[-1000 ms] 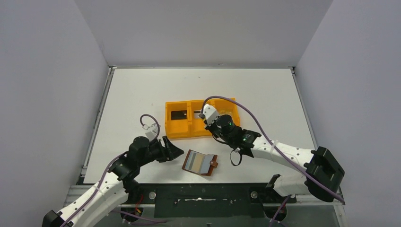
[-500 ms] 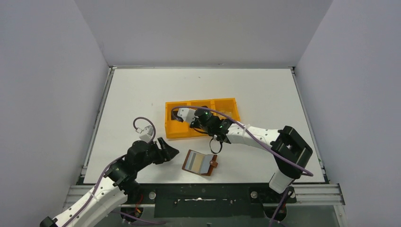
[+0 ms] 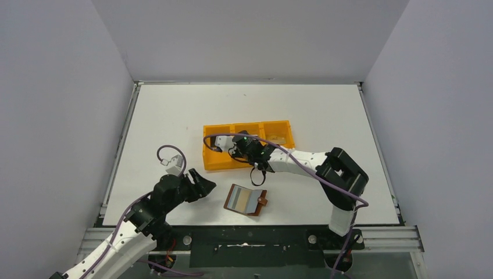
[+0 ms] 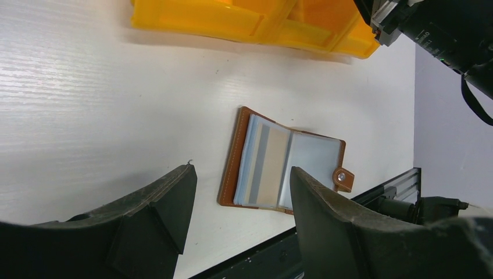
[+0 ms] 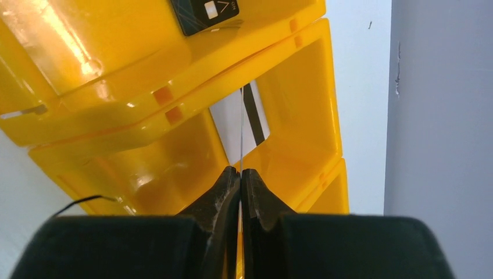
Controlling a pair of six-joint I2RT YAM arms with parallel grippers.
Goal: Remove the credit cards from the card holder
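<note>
Placement is in hand: a credit card (image 5: 241,128), seen edge-on, is pinched in the closed right gripper (image 5: 240,171) above the orange tray (image 5: 134,116); release into a compartment is called for next. The card holder (image 4: 282,165) is laid open just ahead of the spread, empty left gripper (image 4: 241,171).

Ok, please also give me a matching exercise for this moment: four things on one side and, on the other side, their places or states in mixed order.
Things:
1. card holder
2. black card
3. left fingers
4. right fingers

Places or states:
A. closed on a thin card seen edge-on, above the orange tray
B. lying open on the table
C. apart, holding nothing
D. inside a compartment of that tray

Pairs: 1-B, 2-D, 3-C, 4-A
</note>
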